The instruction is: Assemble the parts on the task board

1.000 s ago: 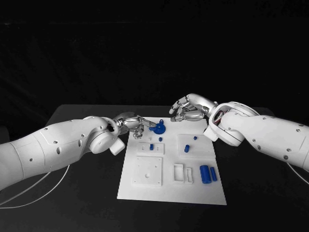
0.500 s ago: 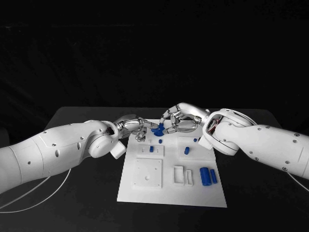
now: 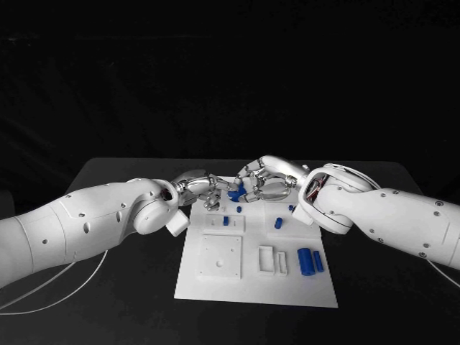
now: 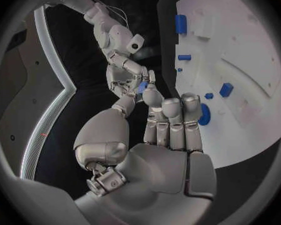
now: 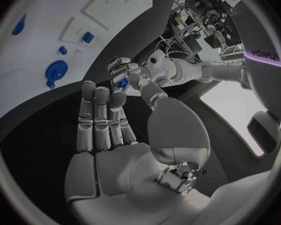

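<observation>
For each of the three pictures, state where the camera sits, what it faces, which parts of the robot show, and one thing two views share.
Head view: on the robot's head, looking down at the white board; both arms, left hand and right hand.
Left wrist view: behind the left hand, facing the board and the right hand.
Right wrist view: behind the right hand, facing the left hand.
Shared: both wrist views show the round blue part.

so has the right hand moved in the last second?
Yes. The right hand has shifted toward the left hand, now over the board's far edge.
</observation>
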